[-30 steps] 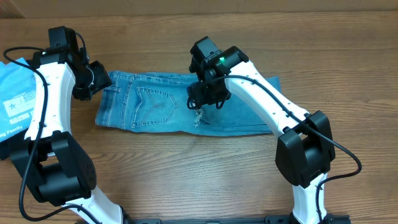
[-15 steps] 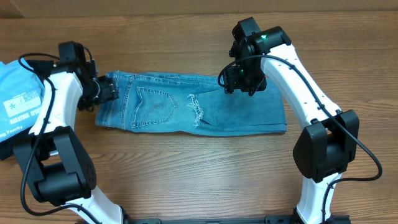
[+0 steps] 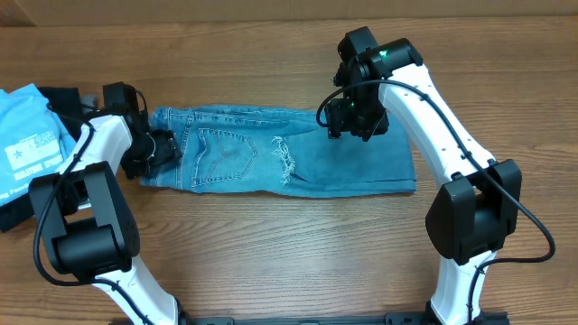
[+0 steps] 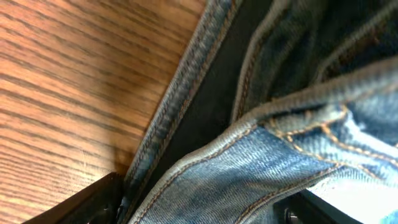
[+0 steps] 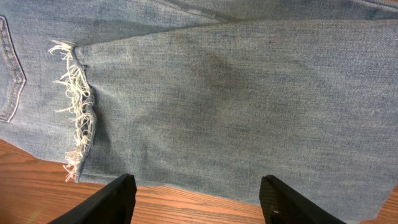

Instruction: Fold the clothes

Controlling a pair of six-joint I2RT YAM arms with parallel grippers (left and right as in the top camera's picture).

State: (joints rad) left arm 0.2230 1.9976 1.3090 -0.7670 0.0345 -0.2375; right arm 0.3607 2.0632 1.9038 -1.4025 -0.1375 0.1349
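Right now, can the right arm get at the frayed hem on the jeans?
Probably yes. The right gripper hangs open over the jeans, and the frayed hem lies uncovered close by, with nothing on top of it.

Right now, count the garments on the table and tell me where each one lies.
3. The jeans lie across the middle; the light blue T-shirt at the left edge; dark clothing peeks from under it, possibly more hidden.

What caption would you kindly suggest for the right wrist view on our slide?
Open right tool above folded light-wash jeans on a wooden table, frayed hem lying across the denim.
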